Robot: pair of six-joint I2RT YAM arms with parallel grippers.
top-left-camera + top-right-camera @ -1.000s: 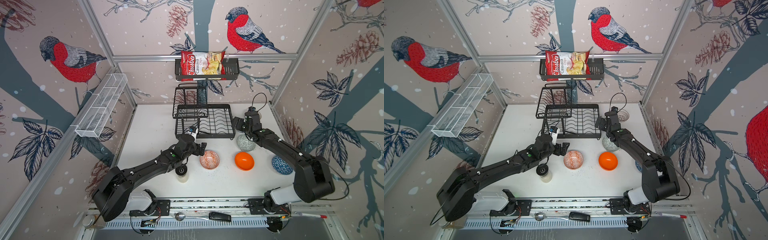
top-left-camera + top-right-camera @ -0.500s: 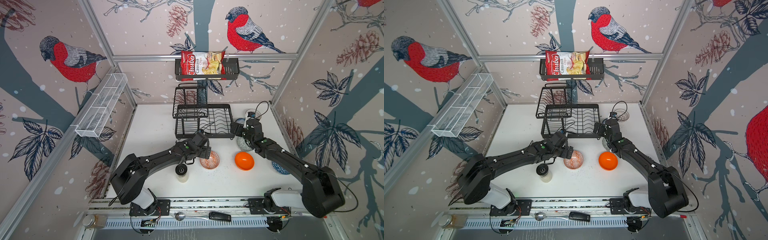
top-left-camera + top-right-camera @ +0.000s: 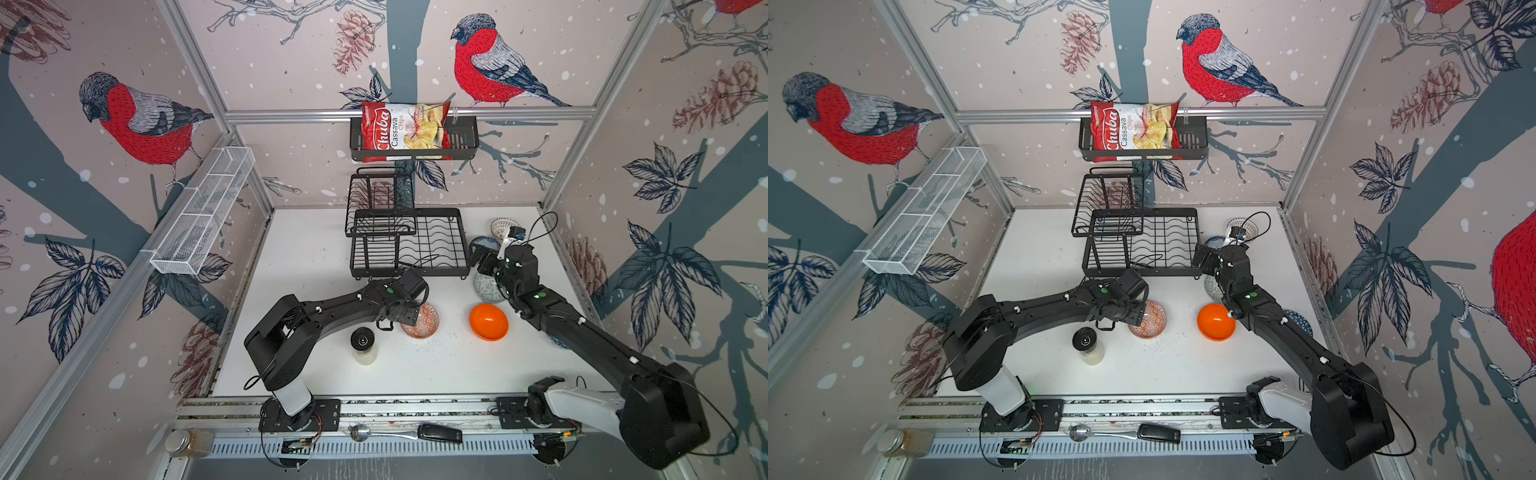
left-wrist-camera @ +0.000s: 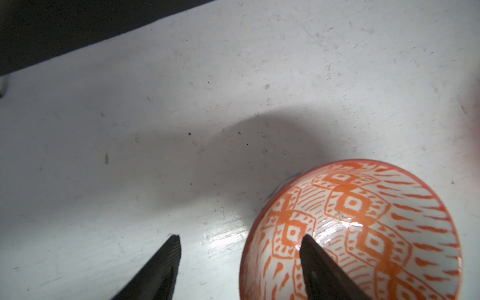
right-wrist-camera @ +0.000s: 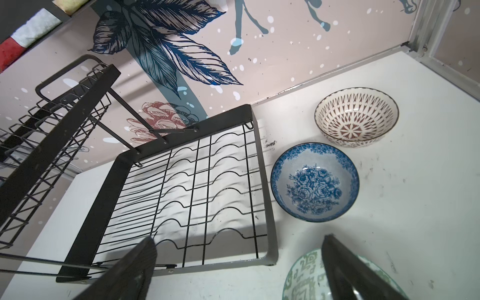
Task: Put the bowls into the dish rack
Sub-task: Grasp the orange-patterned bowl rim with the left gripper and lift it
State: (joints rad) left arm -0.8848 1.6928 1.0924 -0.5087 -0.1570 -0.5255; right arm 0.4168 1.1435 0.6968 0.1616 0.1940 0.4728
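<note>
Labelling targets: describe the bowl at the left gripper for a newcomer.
Find the black dish rack. In front of it, at the left gripper, sits the patterned bowl. Its orange-on-white diamonds separate it from the plain orange bowl alongside.

Both top views are taken from high above the 6 o'clock edge of the tabletop (image 3: 316,257), tilted down toward the dish rack (image 3: 436,272) at 12 o'clock. Nearly the same whole scene is covered in each, slightly shifted sideways. The left wrist view is taken very near the tabletop, past the left tool (image 4: 239,236). Only the orange-white patterned bowl (image 4: 363,220) near the centre is shared with the top views. The right wrist view is taken from higher, past the right tool (image 5: 239,237), obliquely toward 12 o'clock. The dish rack, the white lattice bowl (image 5: 355,117), the blue-white bowl (image 5: 315,181) and the grey-green bowl (image 5: 304,275) are shared.
</note>
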